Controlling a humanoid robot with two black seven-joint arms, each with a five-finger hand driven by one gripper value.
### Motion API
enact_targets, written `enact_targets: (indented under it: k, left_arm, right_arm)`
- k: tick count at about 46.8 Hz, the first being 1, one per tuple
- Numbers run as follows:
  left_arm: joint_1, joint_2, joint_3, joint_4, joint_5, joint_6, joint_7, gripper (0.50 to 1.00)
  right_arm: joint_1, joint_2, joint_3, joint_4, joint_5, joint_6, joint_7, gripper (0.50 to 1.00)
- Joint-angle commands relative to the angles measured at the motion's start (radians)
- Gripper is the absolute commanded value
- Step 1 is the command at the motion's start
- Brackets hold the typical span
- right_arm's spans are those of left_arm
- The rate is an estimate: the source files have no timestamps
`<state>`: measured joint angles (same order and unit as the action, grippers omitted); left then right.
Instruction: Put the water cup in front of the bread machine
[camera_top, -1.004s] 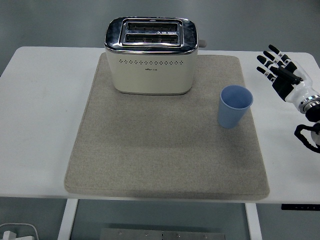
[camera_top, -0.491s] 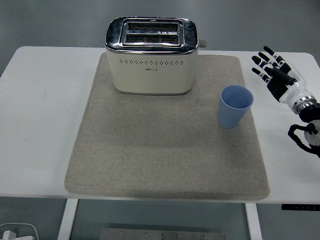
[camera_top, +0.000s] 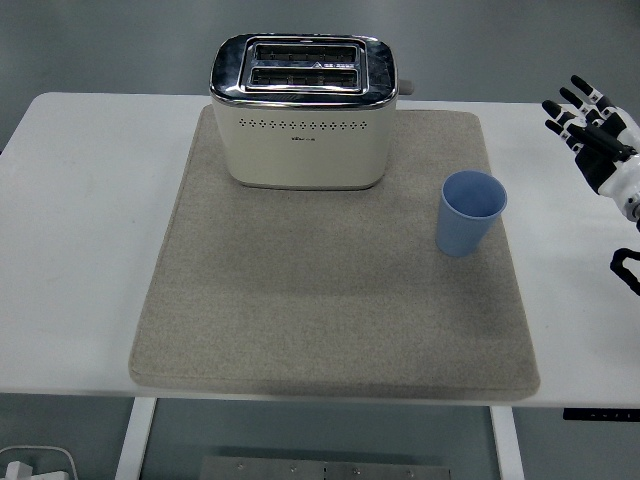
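The cream-and-chrome bread machine (camera_top: 302, 110) stands at the upper centre of the frame, on the grey felt mat (camera_top: 300, 310) covering the white table (camera_top: 80, 240). The blue plastic water cup (camera_top: 469, 212) stands on the mat, right of centre, lower right of the machine.

Your right hand (camera_top: 598, 135) sits at the picture's right edge, raised over the far right part of the counter (camera_top: 70, 240). Its fingers (camera_top: 572, 110) are spread and straight, pointing up and to the left, with the black tips fanned apart and nothing held between them. The white wrist section runs down and to the right from the hand and leaves the frame. Below it, a loop of black cable shows at the edge. Your left arm does not appear.
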<state>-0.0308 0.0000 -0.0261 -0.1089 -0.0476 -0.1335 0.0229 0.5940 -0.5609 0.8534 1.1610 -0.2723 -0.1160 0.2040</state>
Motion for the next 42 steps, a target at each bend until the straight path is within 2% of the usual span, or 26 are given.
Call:
enact_targets:
  k: [1, 7, 17, 22, 26, 34, 42]
  left_arm:
    - [0.0, 0.0, 0.0, 0.0, 0.0, 0.0, 0.0, 0.999]
    - [0.0, 0.0, 0.0, 0.0, 0.0, 0.0, 0.0, 0.999]
    - [0.0, 0.0, 0.0, 0.0, 0.0, 0.0, 0.0, 0.999]
    - [0.0, 0.0, 0.0, 0.0, 0.0, 0.0, 0.0, 0.999]
    - [0.0, 0.0, 0.0, 0.0, 0.0, 0.0, -0.001, 0.999]
    - [0.0, 0.0, 0.0, 0.0, 0.0, 0.0, 0.0, 0.999]
    - [0.0, 0.0, 0.0, 0.0, 0.0, 0.0, 0.0, 0.999]
  right_arm:
    - [-0.022, -0.037, -0.007, 0.037, -0.002, 0.005, 0.011, 0.946]
    - [-0.059, -0.089, -0.007, 0.083, -0.053, 0.022, 0.014, 0.944]
    - [-0.14, -0.122, -0.007, 0.129, -0.303, 0.029, 0.048, 0.944]
    - [-0.155, -0.135, -0.008, 0.157, -0.358, 0.032, 0.057, 0.944]
    - [-0.164, -0.163, -0.011, 0.178, -0.387, 0.059, 0.06, 0.944]
    - [-0.201, -0.227, -0.014, 0.215, -0.452, 0.12, 0.127, 0.944]
    - [-0.23, -0.238, -0.046, 0.232, -0.533, 0.151, 0.169, 0.944]
